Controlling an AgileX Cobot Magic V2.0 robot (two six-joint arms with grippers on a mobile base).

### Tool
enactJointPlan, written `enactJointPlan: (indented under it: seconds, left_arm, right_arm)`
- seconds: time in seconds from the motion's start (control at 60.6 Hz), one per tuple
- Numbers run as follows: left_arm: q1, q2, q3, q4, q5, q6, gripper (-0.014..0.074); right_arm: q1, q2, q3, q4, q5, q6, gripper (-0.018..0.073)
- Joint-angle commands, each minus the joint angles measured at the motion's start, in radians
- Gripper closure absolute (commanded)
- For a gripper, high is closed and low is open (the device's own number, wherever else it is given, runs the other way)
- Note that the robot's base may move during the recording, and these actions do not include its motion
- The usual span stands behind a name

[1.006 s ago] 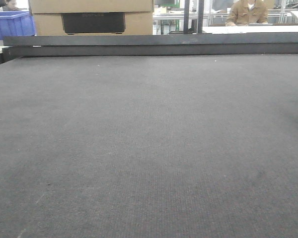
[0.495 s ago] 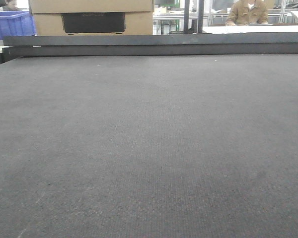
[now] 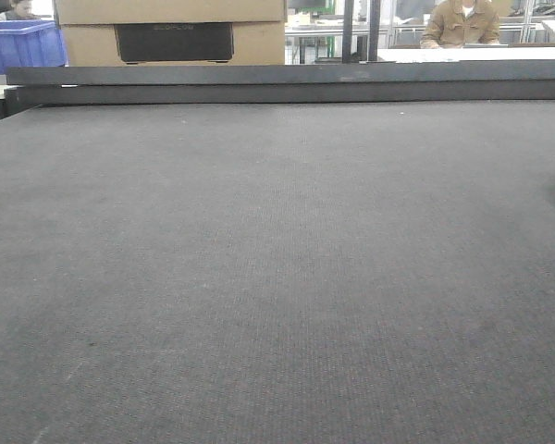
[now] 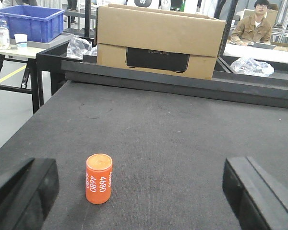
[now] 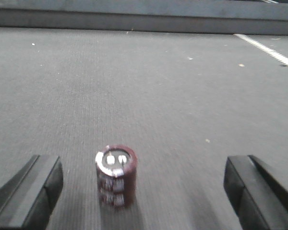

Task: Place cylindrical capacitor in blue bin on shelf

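In the right wrist view a dark maroon cylindrical capacitor (image 5: 116,175) stands upright on the grey felt, two pale terminals on its top. It sits between the wide-apart fingers of my right gripper (image 5: 144,189), nearer the left finger (image 5: 31,191), touching neither. That view is blurred. My left gripper (image 4: 139,191) is open too. An orange cylinder marked 4680 (image 4: 99,178) stands upright between its fingers, closer to the left finger (image 4: 26,191). A blue bin is in view. Neither gripper shows in the front view.
A raised dark rail (image 3: 287,83) borders the far side of the felt table (image 3: 277,277). Behind it sit a cardboard box (image 4: 158,40) and clear plastic bags (image 4: 252,66). A blue plastic crate (image 4: 31,21) rests on a side table at the far left. A person (image 4: 257,26) sits beyond.
In the front view a dark shadow has come in at the right edge of the felt. Nothing else there has moved.
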Motion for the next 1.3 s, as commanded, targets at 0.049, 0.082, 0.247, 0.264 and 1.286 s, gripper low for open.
enactJointPlan:
  seconds: [0.049,0.082,0.247,0.264,1.286]
  left_arm:
    - [-0.006,0.004,-0.007,-0.003,-0.014,-0.001,-0.0005]
    - [-0.006,0.004,-0.007,-0.003,-0.014,-0.001,-0.0005]
    - [-0.006,0.004,-0.007,-0.003,-0.014,-0.001,-0.0005]
    - [-0.006,0.004,-0.007,-0.003,-0.014,-0.001,-0.0005]
    - [-0.006,0.051,0.067,0.018,0.020,-0.001,-0.0005]
  right_arm:
    - [-0.005,0.071,-0.081,-0.014,0.019,0.002,-0.0009]
    - [-0.005,0.088,-0.099,-0.014,0.034,0.002,-0.0009]
    - [-0.005,0.150,-0.149,-0.014,0.057,0.002,-0.0009]
    - [-0.005,0.153,-0.152,-0.014,0.062,0.002,-0.0009]
    - [0.013,-0.470,-0.148,-0.097,0.545,0.002,0.0721]
